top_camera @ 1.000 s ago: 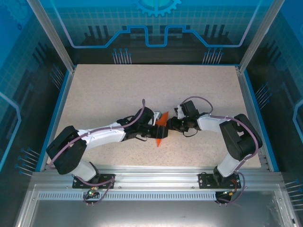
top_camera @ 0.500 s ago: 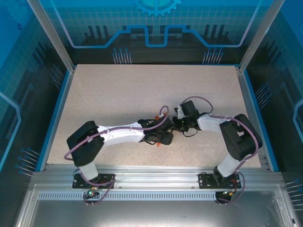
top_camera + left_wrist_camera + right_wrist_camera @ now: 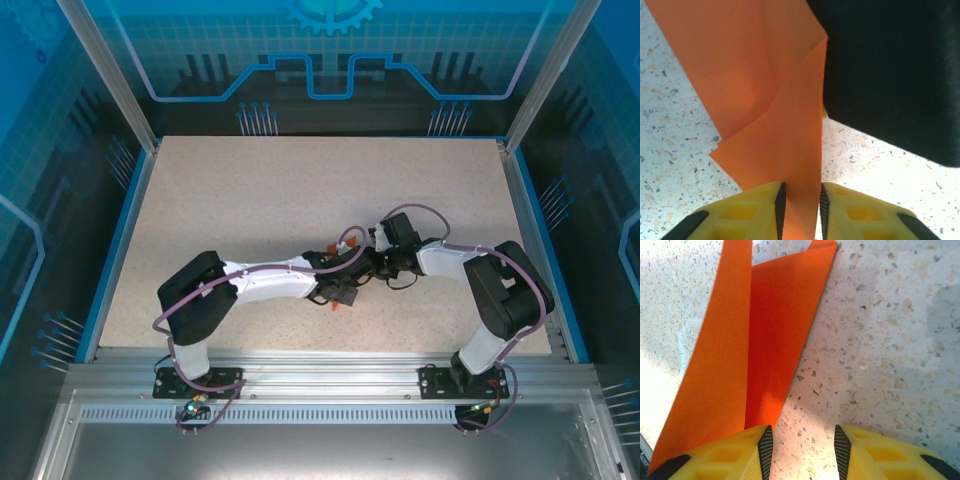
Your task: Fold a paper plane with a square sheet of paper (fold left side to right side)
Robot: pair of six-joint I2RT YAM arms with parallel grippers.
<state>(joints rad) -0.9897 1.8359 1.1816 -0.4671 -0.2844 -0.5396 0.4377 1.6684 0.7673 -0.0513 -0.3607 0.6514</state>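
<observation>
Left wrist view: the thin, creased orange-red sheet of paper runs between the narrow jaws of the left hand; whether they pinch it I cannot tell. The right hand stands half open over the speckled worktop, one yellow finger over the paper's edge.

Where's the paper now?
In the top view the square sheet of paper lies mid-table, between the fingers of the left gripper and beside the right gripper.
</observation>
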